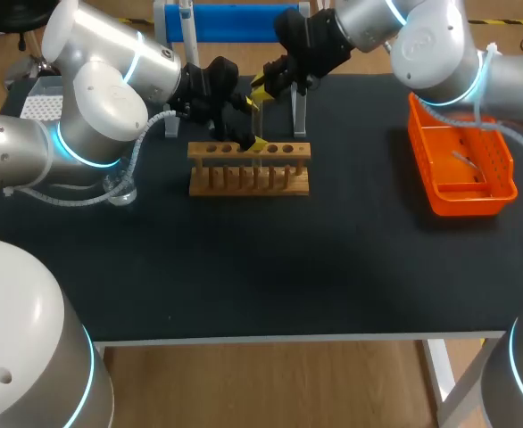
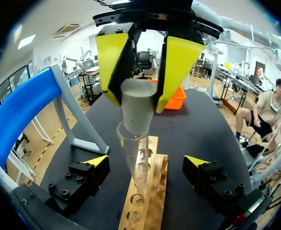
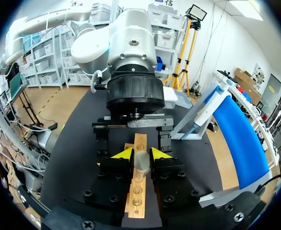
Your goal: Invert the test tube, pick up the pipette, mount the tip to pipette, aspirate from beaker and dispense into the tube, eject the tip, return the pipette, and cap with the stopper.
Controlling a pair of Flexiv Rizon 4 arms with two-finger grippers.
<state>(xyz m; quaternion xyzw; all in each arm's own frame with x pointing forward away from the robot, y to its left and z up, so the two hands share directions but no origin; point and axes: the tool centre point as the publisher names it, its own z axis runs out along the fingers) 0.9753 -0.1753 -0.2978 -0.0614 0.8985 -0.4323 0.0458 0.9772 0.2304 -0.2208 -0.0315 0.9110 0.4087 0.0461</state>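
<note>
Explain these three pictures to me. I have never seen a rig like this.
This is a robot with two arms at a black table. One picture looks down from above and behind the robot. The other two come from a camera on each wrist. On the table stand a wooden rack and an orange basket. The right tool, with yellow tips, grips a pale stopper at the mouth of a glass test tube that stands in the rack. The left tool is open on either side of the rack and holds nothing.
</note>
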